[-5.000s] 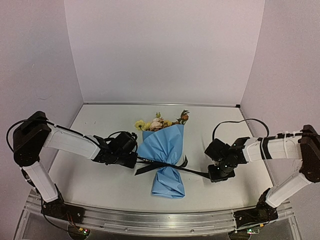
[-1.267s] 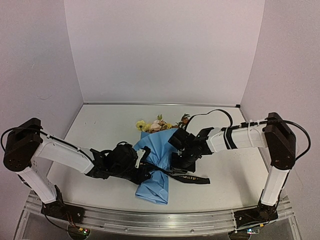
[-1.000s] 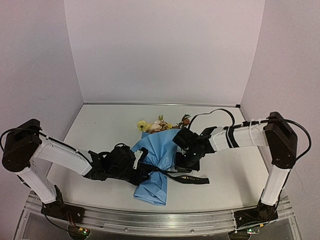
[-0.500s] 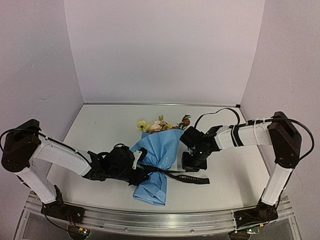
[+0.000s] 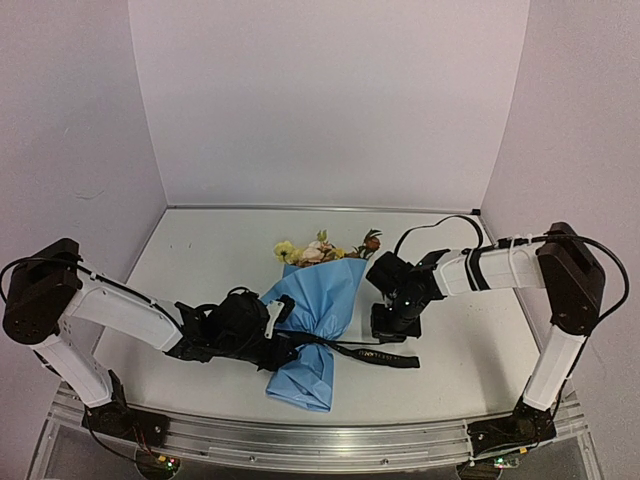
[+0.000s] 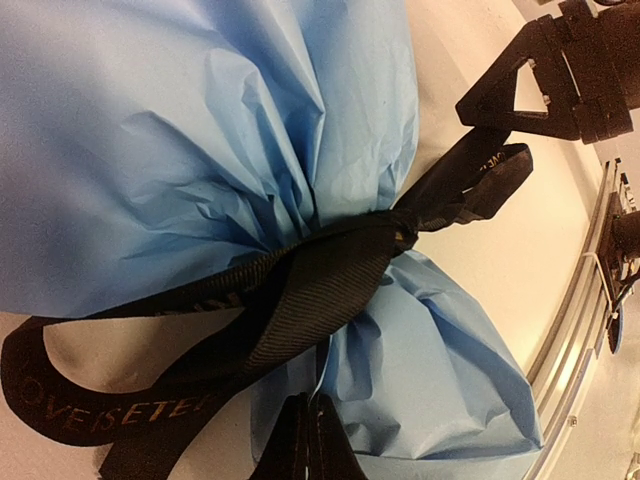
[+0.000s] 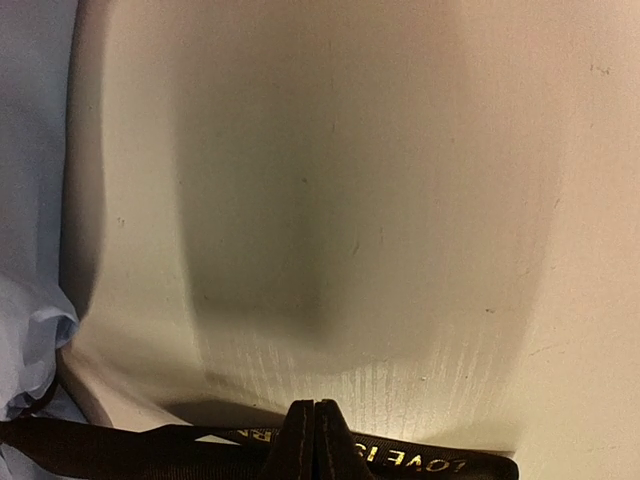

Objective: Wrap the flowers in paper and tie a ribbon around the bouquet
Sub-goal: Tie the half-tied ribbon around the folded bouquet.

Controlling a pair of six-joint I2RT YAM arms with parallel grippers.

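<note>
Lying at centre frame on the table (image 5: 200, 250), the bouquet (image 5: 318, 310) points its flowers (image 5: 320, 248) toward the top, with the paper (image 6: 150, 150) gathered at the waist. The ribbon (image 5: 375, 355) is cinched round that waist, and one tail trails to the lower right. Left gripper (image 5: 275, 345): clenched beside the waist, a thin strand running into its tips, seemingly pinched to hold tension. Right gripper (image 5: 393, 325): clenched, tips just over the tail; hold unconfirmed. Judgement: wrapping done, tie under way, no bow visible.
</note>
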